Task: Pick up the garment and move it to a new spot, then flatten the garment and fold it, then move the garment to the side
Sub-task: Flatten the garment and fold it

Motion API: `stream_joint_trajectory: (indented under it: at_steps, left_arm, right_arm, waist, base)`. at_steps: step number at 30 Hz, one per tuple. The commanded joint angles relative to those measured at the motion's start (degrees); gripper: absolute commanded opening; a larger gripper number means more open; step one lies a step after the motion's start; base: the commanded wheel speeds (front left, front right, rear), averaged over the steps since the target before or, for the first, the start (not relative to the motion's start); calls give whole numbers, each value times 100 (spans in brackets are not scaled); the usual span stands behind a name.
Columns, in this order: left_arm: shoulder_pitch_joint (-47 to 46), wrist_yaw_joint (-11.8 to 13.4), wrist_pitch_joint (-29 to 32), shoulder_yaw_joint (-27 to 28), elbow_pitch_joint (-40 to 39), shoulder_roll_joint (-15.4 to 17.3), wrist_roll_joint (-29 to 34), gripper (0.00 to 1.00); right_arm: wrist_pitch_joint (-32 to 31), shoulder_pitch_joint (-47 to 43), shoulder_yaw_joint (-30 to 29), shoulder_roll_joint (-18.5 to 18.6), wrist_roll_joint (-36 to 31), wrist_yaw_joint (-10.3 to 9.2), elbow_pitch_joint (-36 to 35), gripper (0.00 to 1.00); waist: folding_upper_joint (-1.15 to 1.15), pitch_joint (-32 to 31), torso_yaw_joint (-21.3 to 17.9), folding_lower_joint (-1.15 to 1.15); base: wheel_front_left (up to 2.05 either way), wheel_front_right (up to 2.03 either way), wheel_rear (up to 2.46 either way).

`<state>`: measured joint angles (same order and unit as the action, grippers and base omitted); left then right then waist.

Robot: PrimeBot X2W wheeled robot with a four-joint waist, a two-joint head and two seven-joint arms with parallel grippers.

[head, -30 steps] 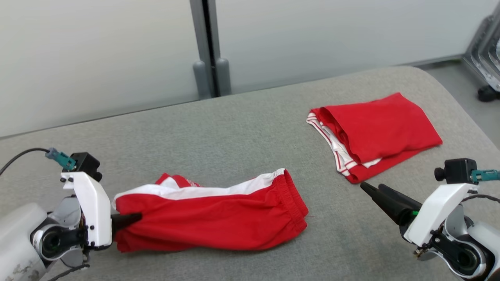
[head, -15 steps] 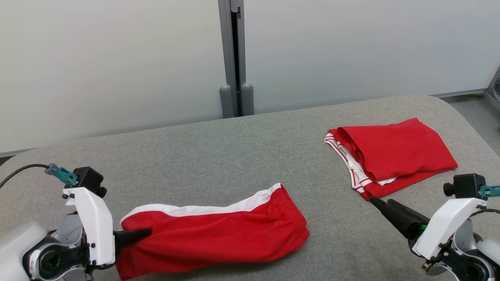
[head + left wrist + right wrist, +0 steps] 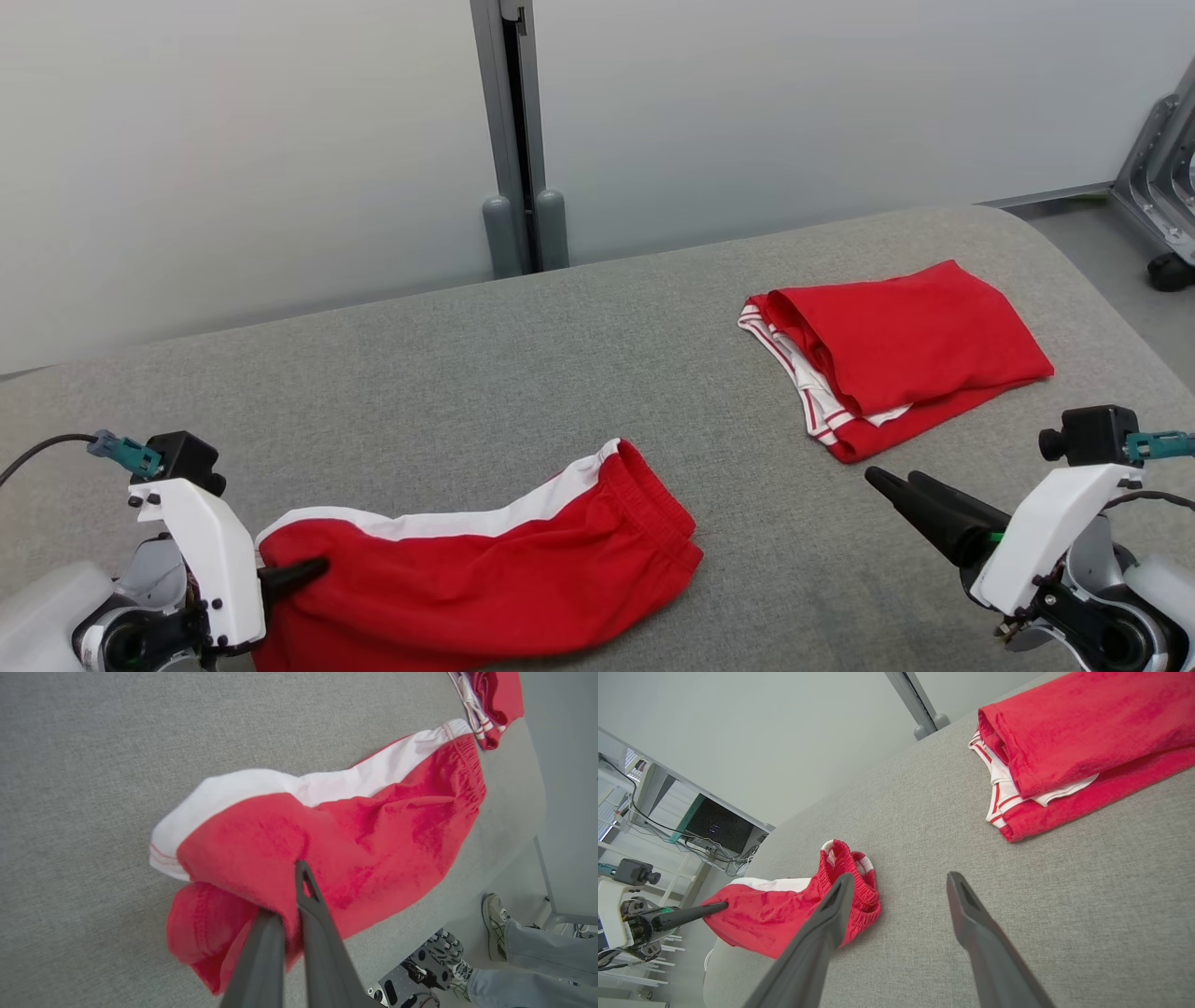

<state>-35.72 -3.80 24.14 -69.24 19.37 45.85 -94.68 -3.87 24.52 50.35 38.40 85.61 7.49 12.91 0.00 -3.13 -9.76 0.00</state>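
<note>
Red shorts (image 3: 485, 579) with a white side stripe lie at the desk's (image 3: 560, 373) near left edge, one end pinched between our left fingers (image 3: 294, 576). Our right fingers (image 3: 934, 509) hover spread and empty towards the front right corner, near a folded red garment (image 3: 915, 345). Gripped at one end only, the shorts may bunch or slip off the edge if dragged.

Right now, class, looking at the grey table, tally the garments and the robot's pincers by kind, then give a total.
Red-and-white cloth garments: 2 (crumpled shorts, folded piece)
Dark two-fingered pincers: 2 (left pincer, right pincer)
Total: 4
</note>
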Motion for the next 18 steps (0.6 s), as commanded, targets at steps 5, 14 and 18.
stream_joint_trajectory:
  at_steps: [5,14,18]
  left_arm:
    - [-9,-205,-310,55,824,-419,156,100]
    - [-116,-353,-509,44,1160,-534,394,100]
    - [-147,-368,-737,75,934,-301,602,100]
  right_arm:
    - [-99,106,-9,-114,-121,1,10,100]
    - [54,-26,-105,-188,-257,1,3,100]
    - [344,-183,-209,-181,-353,1,-84,100]
  waist:
    - [0,109,-51,0]
    - [0,-40,163,0]
    - [0,-185,353,0]
  base:
    - [0,0,0]
    - [0,0,0]
    - [0,0,0]
